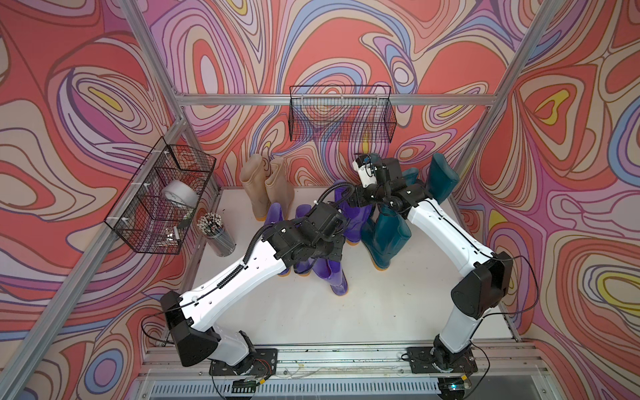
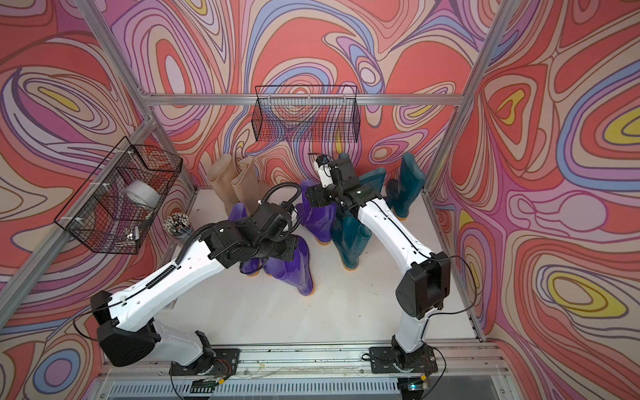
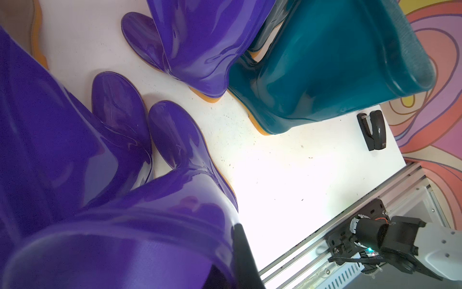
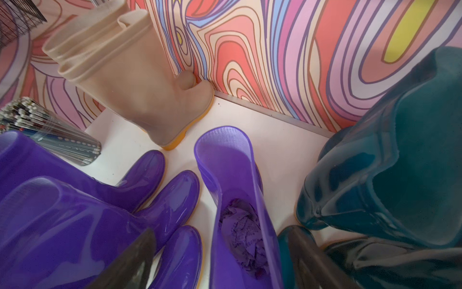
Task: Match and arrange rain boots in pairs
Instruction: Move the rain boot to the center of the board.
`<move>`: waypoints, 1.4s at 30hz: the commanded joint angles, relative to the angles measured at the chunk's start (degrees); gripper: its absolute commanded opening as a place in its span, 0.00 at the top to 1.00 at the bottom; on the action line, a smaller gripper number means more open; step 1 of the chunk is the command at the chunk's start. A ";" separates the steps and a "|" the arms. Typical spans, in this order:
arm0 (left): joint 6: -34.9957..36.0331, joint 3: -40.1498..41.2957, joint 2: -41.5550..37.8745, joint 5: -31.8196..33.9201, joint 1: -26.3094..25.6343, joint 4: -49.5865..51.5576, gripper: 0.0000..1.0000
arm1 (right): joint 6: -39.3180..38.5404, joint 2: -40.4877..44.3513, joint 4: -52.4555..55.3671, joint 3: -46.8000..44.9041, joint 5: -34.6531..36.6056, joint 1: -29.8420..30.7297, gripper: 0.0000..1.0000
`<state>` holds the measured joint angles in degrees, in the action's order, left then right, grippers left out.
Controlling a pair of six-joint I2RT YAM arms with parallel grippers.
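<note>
Because a tall rubber shaft offers little else to grab, the left claw [image 2: 290, 248] has the purple boot [image 3: 125, 237] by its rim. The claw is pressed together there, one finger [image 3: 241, 247] lying outside the wall and its partner hidden, presumably inside. The boot is tipped toward the back, over its purple neighbours [image 1: 273, 214], so the pinch looks to be what steers it. The right claw [image 4: 221, 235] is spread wide and holds nothing. In its wrist view the open top of a second purple boot [image 4: 230, 175], stuffed with paper, lies between the fingers, a stance that suits a rim grab. The teal boots [image 1: 388, 235] crowd close on the right, with more [image 1: 443, 176] near the back wall. The beige pair [image 1: 266, 187] stands matched at the back. A pencil cup [image 1: 216, 232] and a stapler [image 3: 372, 130] sit near the side edges. The front of the surface [image 1: 346, 311] is bare, the best room for lining up pairs.
</note>
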<state>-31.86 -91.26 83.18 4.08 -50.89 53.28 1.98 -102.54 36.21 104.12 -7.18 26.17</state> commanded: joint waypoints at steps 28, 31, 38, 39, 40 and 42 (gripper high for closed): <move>10.16 -4.45 1.96 -2.72 1.81 -2.47 1.00 | -2.31 -3.16 4.55 -0.16 -2.35 -0.45 0.78; 11.85 -6.85 3.78 -1.44 2.15 -0.71 1.00 | 1.97 -1.68 2.50 -1.16 -0.05 -0.46 1.00; 14.15 -10.00 5.42 0.47 2.46 1.51 1.00 | 15.82 8.66 -5.96 -6.62 2.32 -0.21 1.00; 14.15 -10.23 5.50 0.41 2.52 1.57 1.00 | 16.50 9.70 -6.21 -7.13 2.51 -0.08 1.00; 14.03 -10.48 5.59 0.40 2.55 1.65 1.00 | 16.99 10.36 -5.80 -7.29 2.65 0.09 1.00; 13.82 -11.10 5.86 0.71 2.57 2.22 1.00 | 18.13 11.82 -5.80 -8.21 2.94 0.17 1.00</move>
<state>-19.44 -99.37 89.23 2.83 -48.69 56.51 15.75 -95.46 36.73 95.59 -5.08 25.96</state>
